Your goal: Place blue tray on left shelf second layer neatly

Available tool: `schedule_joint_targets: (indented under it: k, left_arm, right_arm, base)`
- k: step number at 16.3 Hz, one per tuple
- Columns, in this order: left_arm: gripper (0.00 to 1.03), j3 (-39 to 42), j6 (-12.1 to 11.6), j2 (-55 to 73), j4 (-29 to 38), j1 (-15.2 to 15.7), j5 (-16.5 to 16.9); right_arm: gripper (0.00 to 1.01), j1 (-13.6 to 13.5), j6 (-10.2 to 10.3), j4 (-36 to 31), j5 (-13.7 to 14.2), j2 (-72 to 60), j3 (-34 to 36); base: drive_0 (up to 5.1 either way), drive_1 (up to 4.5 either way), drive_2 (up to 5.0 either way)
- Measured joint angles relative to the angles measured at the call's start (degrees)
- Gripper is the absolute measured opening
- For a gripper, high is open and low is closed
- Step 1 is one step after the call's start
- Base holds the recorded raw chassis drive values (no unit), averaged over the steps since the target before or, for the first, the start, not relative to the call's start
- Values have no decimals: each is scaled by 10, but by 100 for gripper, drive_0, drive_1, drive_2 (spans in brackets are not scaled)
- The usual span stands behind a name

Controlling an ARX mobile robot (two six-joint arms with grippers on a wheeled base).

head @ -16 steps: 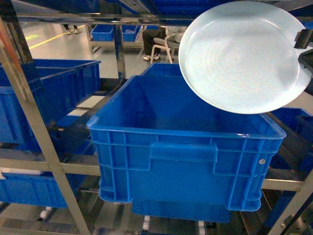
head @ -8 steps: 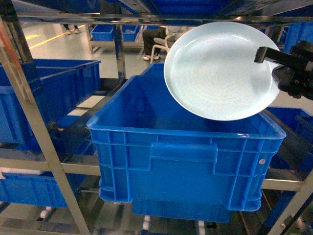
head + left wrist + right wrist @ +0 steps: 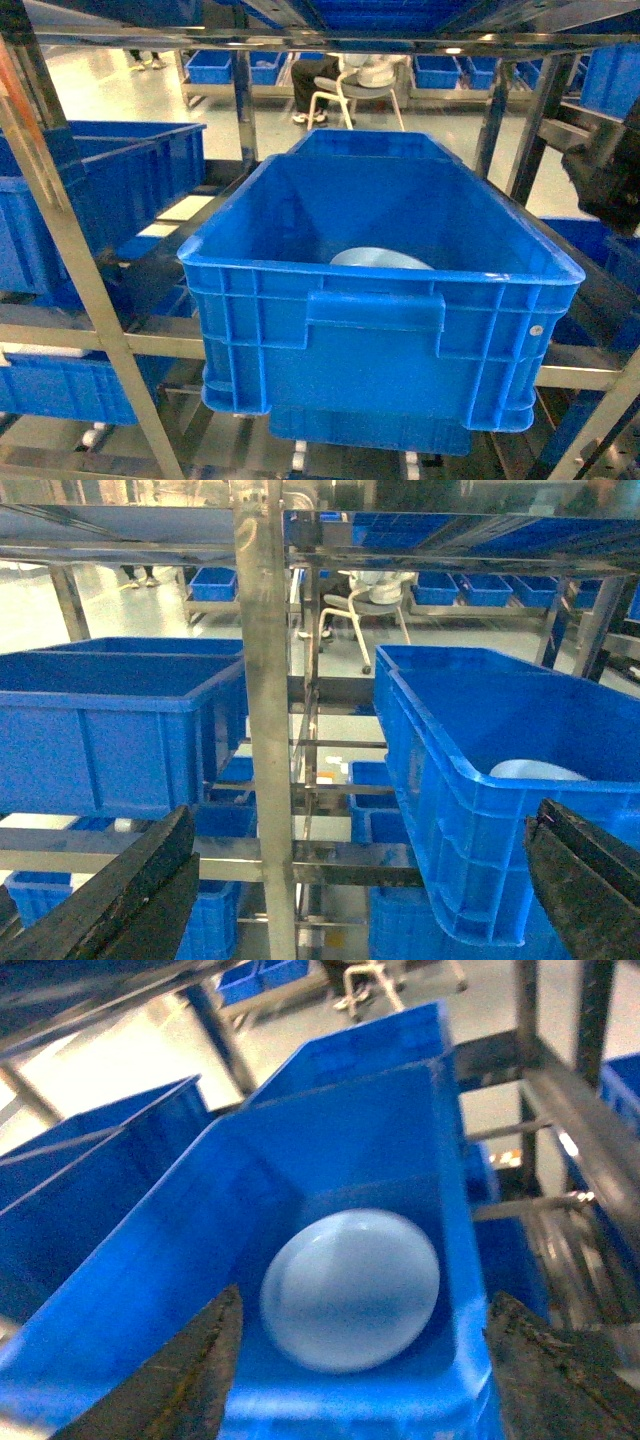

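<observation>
The pale blue tray (image 3: 380, 258) lies on the floor of a deep blue crate (image 3: 375, 320), only its far rim showing over the crate's front wall. The right wrist view shows the whole tray (image 3: 350, 1290). That crate stands on the left shelf second layer (image 3: 570, 377), a steel rail tier. My right gripper (image 3: 363, 1298) hangs open above the tray, touching nothing; its dark body (image 3: 605, 170) sits at the right edge of the head view. My left gripper (image 3: 365, 815) is open and empty, facing a shelf post (image 3: 268, 730) left of the crate.
A second blue crate (image 3: 110, 190) sits on the same tier to the left, more crates (image 3: 70, 385) on the tier below. Steel uprights (image 3: 60, 230) and a top rail (image 3: 300, 40) frame the opening. A seated person (image 3: 345, 75) is far behind.
The tray was held tilted above the crate by my right gripper; now it lies inside the crate. The right gripper has let go and pulled back to the right.
</observation>
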State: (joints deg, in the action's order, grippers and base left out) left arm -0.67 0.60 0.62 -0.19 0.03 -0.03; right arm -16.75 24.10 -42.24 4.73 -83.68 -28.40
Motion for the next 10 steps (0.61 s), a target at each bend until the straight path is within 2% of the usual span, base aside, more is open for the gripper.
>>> schedule_joint_targets:
  k: [2, 3, 4, 5, 6, 7, 8, 9, 10]
  left_arm:
    - [98, 0, 0, 0, 0, 0, 0]
    - [98, 0, 0, 0, 0, 0, 0]
    - [98, 0, 0, 0, 0, 0, 0]
    - [98, 0, 0, 0, 0, 0, 0]
    - [98, 0, 0, 0, 0, 0, -1]
    - [98, 0, 0, 0, 0, 0, 0]
    - [98, 0, 0, 0, 0, -1, 0]
    - [98, 0, 0, 0, 0, 0, -2]
    - [98, 0, 0, 0, 0, 0, 0]
  right_arm:
    - [94, -62, -7, 147, -5, 196, 93]
    - [100, -99, -18, 280, 16, 330, 112]
    - [97, -126, -40, 384, 56, 442, 107]
    - [98, -132, -79, 482, 100, 559, 100]
    - [98, -127, -103, 527, 124, 617, 98]
    - [94, -134, -139, 486, 167, 655, 117]
    - [85, -139, -172, 432, 207, 681, 144]
    - [70, -97, -207, 410, 210, 718, 180]
    - [59, -59, -218, 414, 188, 730, 191]
  base:
    - [0, 0, 0]
    - [0, 0, 0]
    - [0, 0, 0]
    - [0, 0, 0]
    - [0, 0, 0]
    - [0, 0, 0]
    - [0, 0, 0]
    - [0, 0, 0]
    - [0, 0, 0]
